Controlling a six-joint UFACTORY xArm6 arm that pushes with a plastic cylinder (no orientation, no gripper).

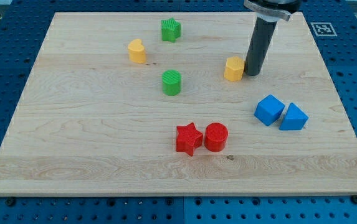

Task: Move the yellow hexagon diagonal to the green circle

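Pushing the hexagon toward the circle

Standing at the right side of the yellow hexagon (233, 69), in the upper right of the frame, my tip (253, 73) touched it, probably to push it left. A plain rod, it pinched nothing. The green circle (172, 82) waited near the centre, well apart.

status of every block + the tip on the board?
yellow hexagon: upright, my tip at its right side
my tip: on the board
green circle: alone, mid-board
green star: alone
yellow heart: alone
red star: touching red circle
blue cube: beside blue triangle
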